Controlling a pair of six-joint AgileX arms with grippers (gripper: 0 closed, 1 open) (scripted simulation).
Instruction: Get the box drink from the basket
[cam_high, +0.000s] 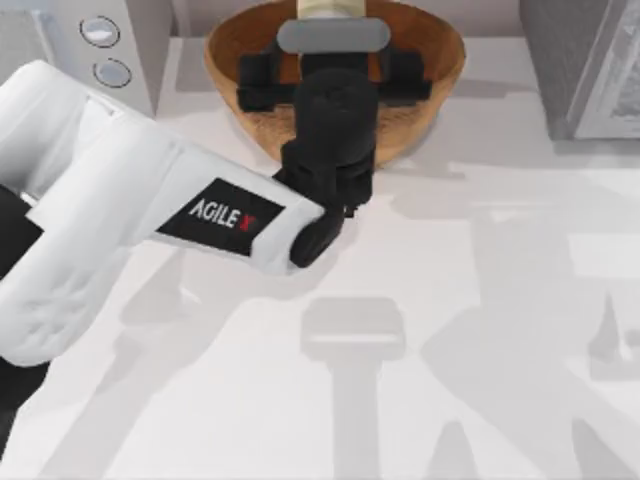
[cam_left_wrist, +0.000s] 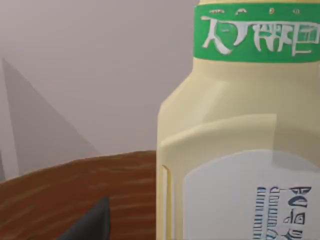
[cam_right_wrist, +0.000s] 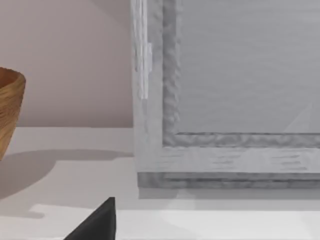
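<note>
Near edge of the table (cam_high: 480, 330): bare, carrying only arm shadows. Left arm (cam_high: 120, 210) reaches from the table's left edge toward the far edge.

Left gripper (cam_high: 335, 75) hangs over the basket (cam_high: 440, 60), which sits at the middle of the far edge. From above, the black wrist body covers the fingers; whether the jaws are spread or closed on anything cannot be told. One dark fingertip (cam_left_wrist: 92, 222) shows low in the left wrist view, beside the carton and apart from it.

Box drink (cam_high: 330, 8) stands upright inside the basket, at its far side, just beyond the gripper. In the left wrist view the box drink (cam_left_wrist: 235, 150) is very close, green band at top, white label lower down, basket rim (cam_left_wrist: 75, 185) behind.

Far corners: knobbed appliance (cam_high: 105, 45) at far left, grey cabinet (cam_high: 585, 65) at far right. Right arm parked; its wrist view faces that cabinet.

Progress, judged: approach done, gripper lined up at the carton. Grasp unconfirmed. Lift and removal from basket not yet done.
</note>
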